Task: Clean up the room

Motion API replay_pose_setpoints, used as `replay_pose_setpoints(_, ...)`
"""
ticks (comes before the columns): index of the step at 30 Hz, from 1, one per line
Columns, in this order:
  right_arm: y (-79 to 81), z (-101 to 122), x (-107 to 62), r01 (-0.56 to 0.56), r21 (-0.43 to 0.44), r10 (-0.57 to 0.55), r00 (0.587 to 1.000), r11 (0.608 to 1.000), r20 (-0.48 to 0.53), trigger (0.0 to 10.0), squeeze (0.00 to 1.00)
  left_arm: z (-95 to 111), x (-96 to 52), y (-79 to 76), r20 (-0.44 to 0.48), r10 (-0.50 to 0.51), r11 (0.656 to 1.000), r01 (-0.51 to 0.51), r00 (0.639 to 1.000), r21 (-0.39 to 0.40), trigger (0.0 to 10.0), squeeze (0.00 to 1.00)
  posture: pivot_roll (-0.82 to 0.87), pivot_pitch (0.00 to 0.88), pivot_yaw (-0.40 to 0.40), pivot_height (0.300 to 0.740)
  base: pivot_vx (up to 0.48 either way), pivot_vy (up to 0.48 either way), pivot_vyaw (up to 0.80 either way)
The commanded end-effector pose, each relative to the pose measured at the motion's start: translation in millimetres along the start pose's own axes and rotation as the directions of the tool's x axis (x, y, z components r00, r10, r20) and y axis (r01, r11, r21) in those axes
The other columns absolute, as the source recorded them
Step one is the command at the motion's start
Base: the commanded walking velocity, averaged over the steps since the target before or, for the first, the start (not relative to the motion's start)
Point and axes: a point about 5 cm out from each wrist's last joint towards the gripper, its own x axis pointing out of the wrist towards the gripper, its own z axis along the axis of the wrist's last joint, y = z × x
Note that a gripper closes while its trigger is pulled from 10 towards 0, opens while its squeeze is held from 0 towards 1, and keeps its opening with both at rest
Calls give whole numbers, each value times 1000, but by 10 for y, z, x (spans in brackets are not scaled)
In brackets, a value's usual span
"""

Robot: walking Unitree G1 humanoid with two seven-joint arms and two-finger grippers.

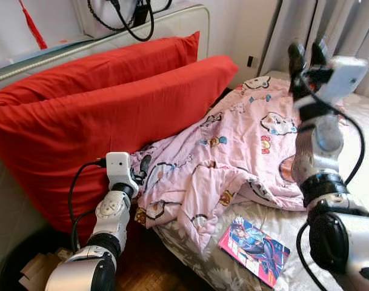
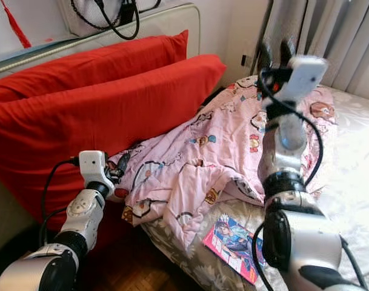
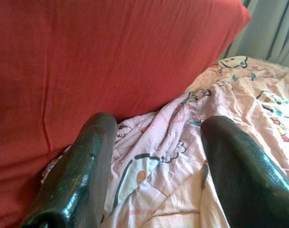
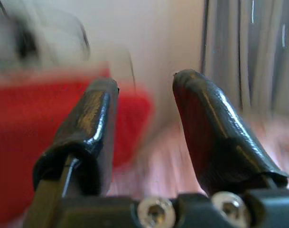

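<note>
both jaws apart: left gripper at pink blanket edge, right gripper raised above it.

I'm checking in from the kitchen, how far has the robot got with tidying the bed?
Little looks done: the pink blanket lies crumpled across the bed and a comic book sits near its edge. In hand: the left gripper, open, is at the blanket's edge by the red pillows; the right gripper is raised, open and empty. Straightening the blanket and putting away the book remain.
</note>
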Motion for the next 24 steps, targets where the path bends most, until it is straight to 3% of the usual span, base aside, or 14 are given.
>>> replay_pose_setpoints(1,-94,-277,-174,71,7,-69,988,997,-137,10000,0,69,39,9,20,-3,1000,3,1000,1,10000,0,83,0,-2,740,0,0,0)
replay_pose_setpoints(4,-192,-457,-325,162,61,-145,965,985,-219,10000,0,53,28,24,14,-2,1000,2,1000,0,10000,0,78,0,3,740,0,0,0)
replay_pose_setpoints(11,-141,-704,-579,131,23,-119,953,991,-280,10000,0,9,6,8,-1,-7,1000,7,1000,-15,10000,0,80,0,5,740,0,0,0)
replay_pose_setpoints(24,-25,-659,-520,116,11,-110,966,993,-233,10000,0,-53,-20,-13,-28,-19,999,18,999,-44,10000,0,79,0,6,740,0,0,0)
